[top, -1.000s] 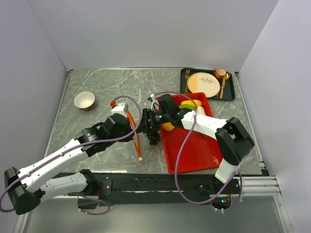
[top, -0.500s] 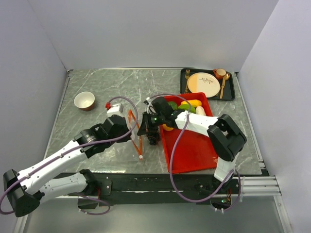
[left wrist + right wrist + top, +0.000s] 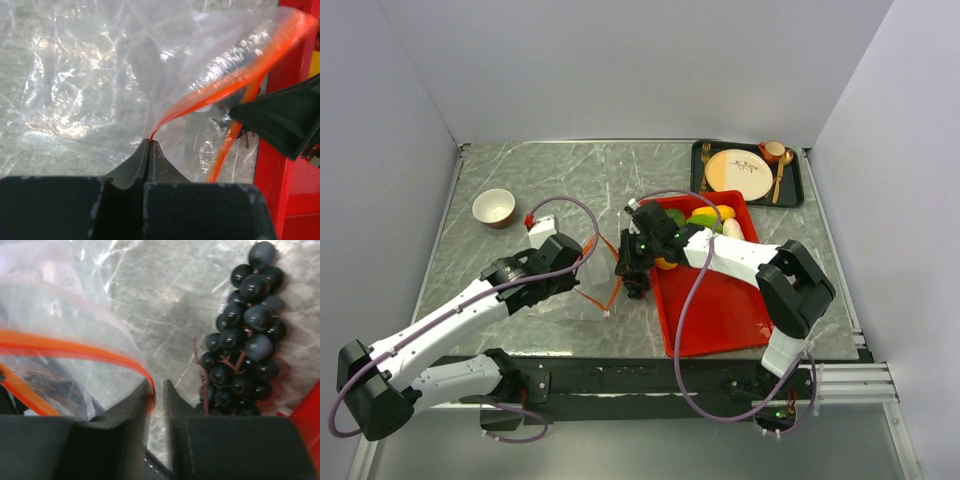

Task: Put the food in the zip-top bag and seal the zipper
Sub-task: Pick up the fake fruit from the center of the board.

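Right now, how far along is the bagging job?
Done: nothing shows inside the zip-top bag.
In hand: the left fingers pinch one side of the zipper. The right fingers straddle the other side with a narrow gap, grip unclear. The mouth is open between them.
Left: the grapes lie on the table and the other food sits on the red tray. All needs bagging, then sealing.

right gripper (image 3: 156, 390) jaws nip the orange zipper (image 3: 75, 350) of the clear zip-top bag (image 3: 65, 305) (thin gap visible). dark purple grapes (image 3: 245, 335) lie on the marble table (image 3: 165, 290), beside the red tray (image 3: 307, 420) corner.
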Controlling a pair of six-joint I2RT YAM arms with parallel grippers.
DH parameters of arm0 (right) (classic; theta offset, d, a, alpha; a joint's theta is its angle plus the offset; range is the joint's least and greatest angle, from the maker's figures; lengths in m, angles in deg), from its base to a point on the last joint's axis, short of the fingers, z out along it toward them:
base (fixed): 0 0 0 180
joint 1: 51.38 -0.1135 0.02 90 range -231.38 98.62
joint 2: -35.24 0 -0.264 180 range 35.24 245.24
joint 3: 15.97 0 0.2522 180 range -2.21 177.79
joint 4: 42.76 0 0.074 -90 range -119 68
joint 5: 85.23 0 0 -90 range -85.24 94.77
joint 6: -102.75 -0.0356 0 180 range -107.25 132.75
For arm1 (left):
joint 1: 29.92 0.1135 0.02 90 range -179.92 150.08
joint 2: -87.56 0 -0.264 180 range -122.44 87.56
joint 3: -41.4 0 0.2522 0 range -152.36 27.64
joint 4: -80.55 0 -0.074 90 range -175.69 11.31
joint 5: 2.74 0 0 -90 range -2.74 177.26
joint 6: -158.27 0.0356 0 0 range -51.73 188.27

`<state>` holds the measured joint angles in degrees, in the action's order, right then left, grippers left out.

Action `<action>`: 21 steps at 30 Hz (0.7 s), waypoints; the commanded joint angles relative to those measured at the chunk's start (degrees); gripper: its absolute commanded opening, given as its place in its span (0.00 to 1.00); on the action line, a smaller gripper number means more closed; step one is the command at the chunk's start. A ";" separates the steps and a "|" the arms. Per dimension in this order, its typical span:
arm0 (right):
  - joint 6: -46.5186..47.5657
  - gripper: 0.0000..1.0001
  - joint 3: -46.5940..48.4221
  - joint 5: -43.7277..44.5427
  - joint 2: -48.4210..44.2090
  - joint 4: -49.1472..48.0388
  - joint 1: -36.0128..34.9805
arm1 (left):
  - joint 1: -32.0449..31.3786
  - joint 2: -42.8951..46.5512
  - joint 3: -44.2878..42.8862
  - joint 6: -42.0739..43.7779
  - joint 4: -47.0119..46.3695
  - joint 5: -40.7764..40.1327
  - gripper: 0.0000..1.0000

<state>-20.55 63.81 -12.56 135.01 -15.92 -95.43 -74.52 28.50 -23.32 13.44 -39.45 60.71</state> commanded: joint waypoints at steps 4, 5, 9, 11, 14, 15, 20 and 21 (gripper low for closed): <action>4.99 0.60 3.94 5.62 -4.58 3.96 -0.42 | 0.92 -1.30 -5.90 -0.89 4.29 -4.92 0.01; 5.17 0.67 4.03 6.50 -5.54 4.67 -0.51 | 1.00 -1.66 -6.17 -0.98 4.73 -5.09 0.01; 6.49 0.68 4.82 11.16 -5.64 8.70 -0.51 | 1.01 -1.49 -5.56 -1.42 4.65 -4.83 0.01; 7.19 0.68 6.22 13.09 -4.24 10.46 -0.59 | 1.01 -0.88 -5.20 -1.33 4.47 -4.57 0.01; 8.86 0.69 9.91 16.96 -0.99 15.47 -0.77 | 1.01 -0.17 -4.68 -0.72 4.30 -4.04 0.01; 10.00 0.69 11.75 17.23 -0.02 17.22 -0.95 | 1.01 0.09 -4.33 -0.54 4.12 -3.87 0.01; 12.29 0.69 16.07 19.78 5.08 20.49 -1.91 | 1.01 0.88 -3.36 0.51 3.33 -3.43 0.01; 12.73 0.69 17.38 20.22 5.87 21.28 -2.09 | 1.01 1.06 -3.27 0.51 3.24 -3.34 0.01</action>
<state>-11.11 76.90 3.79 137.79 0.38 -96.26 -73.60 27.97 -27.32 13.12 -35.26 57.41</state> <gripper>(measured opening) 0.689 0.015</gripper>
